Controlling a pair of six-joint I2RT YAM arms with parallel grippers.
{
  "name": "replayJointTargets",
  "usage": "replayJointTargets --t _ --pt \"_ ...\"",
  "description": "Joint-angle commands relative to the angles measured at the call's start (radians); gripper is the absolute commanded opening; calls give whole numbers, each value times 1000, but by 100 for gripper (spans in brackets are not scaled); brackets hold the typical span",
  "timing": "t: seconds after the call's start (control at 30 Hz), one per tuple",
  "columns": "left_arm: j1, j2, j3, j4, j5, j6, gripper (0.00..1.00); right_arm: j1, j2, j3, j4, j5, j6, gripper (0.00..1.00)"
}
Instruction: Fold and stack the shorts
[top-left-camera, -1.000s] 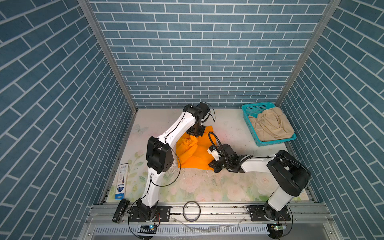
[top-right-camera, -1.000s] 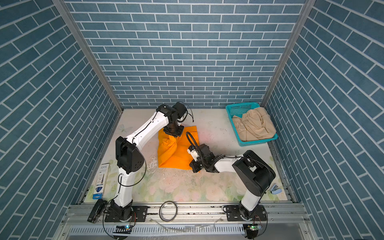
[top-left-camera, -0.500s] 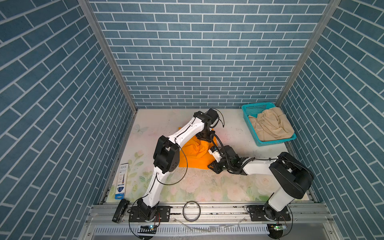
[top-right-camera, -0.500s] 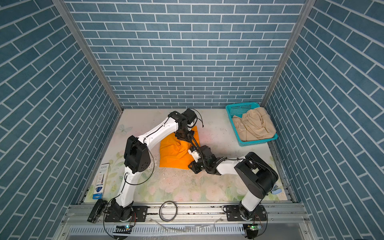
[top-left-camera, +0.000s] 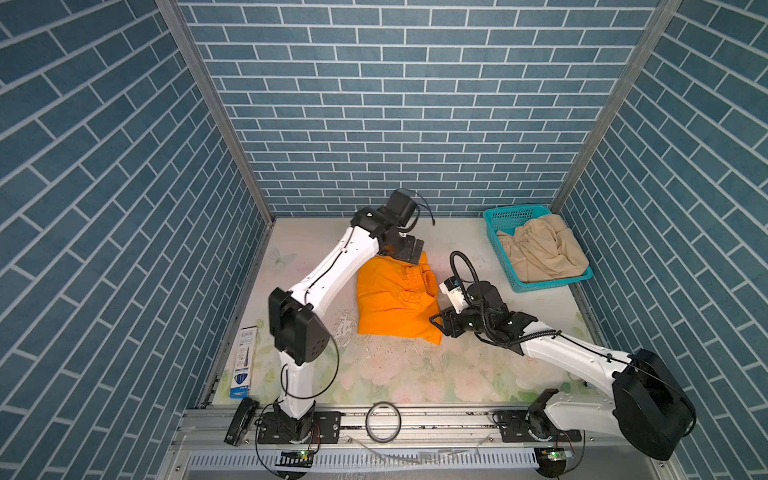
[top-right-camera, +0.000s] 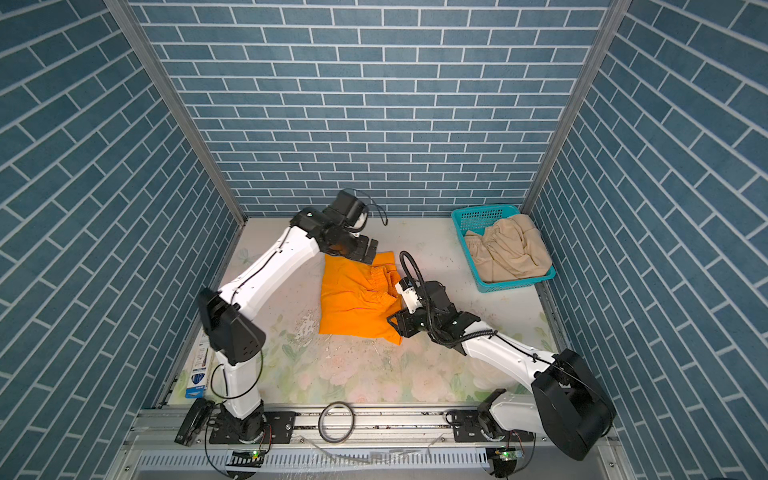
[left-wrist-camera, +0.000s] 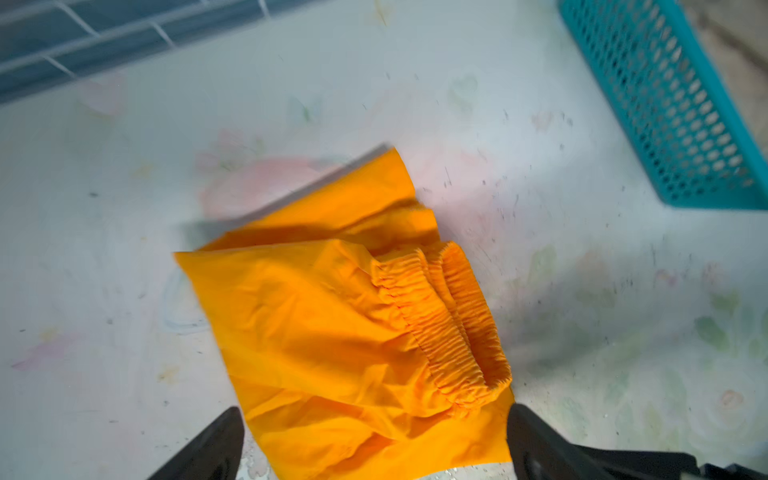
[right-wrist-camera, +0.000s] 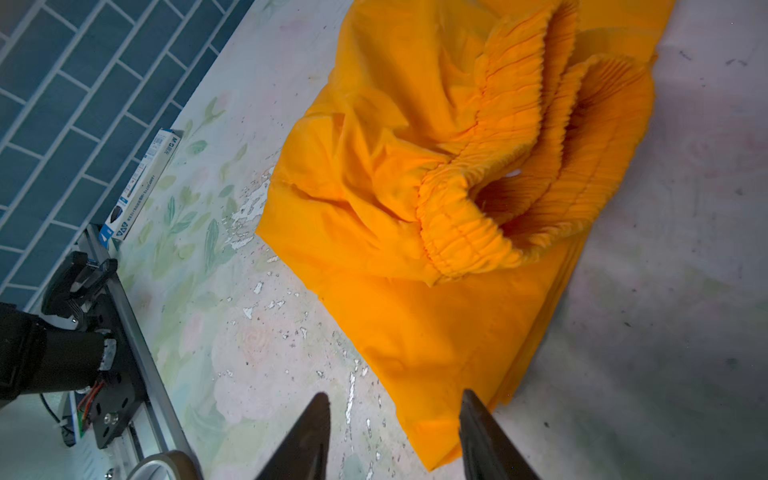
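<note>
In both top views the far edge of the orange shorts (top-left-camera: 395, 303) is covered by the left gripper (top-left-camera: 410, 253). In the left wrist view the teal basket (left-wrist-camera: 665, 104) is cut off by the frame and the shorts' far hem is blurred.

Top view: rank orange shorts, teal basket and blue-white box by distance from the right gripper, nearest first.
1. orange shorts: directly beside the right gripper, on its left.
2. teal basket: back right corner.
3. blue-white box: far left edge.
</note>
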Motion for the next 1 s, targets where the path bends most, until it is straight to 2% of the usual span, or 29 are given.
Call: replayJointTargets --t 0.0,0.1,0.2,0.4,0.67,0.8,0.9,0.97 --pt "90 -102 -204 61 17 -18 100 -73 57 96 -105 -33 77 56" --pt "175 -214 -446 191 132 -62 100 -116 160 163 -103 -141 107 61" --pt "223 -291 -647 293 179 -87 100 -117 253 228 -101 -210 127 64" --pt "232 -357 -882 470 249 -119 100 -119 371 319 -163 -189 119 67" --pt "229 -353 -1055 635 279 -148 100 -120 475 390 -136 -247 171 71" --pt "226 -331 -1088 667 282 -148 99 -118 508 403 -145 -218 211 72" --pt "226 -326 -1108 687 295 -148 92 -118 538 409 -150 -199 227 70" --pt "226 -323 -1120 700 304 -150 83 -117 550 409 -137 -204 231 64"
